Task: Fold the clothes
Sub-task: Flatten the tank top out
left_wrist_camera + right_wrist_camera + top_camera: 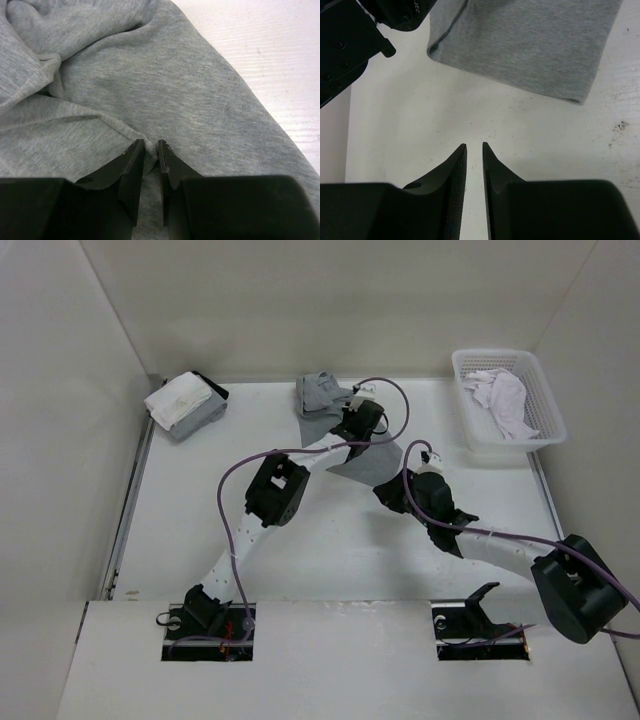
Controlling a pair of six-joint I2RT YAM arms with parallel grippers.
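Grey knit short-sleeved T-shirt (318,395): crumpled, upper centre of white table (330,560), no neat fold showing (nearly all work remains). Left tool (151,146) narrow, pinching its fabric; right tool (474,146) narrow, empty.

T-shirt (362,462): plain mid-grey knit, unmarked. In the top view it lies at upper centre of the frame. One part is bunched toward the back and a flatter panel is spread nearer the middle. In the left wrist view it is creased, with folds gathering at upper left. A pucker is nipped between the fingers of my left gripper (151,146). In the right wrist view a smooth panel with a hemmed edge lies flat across the top of the frame.
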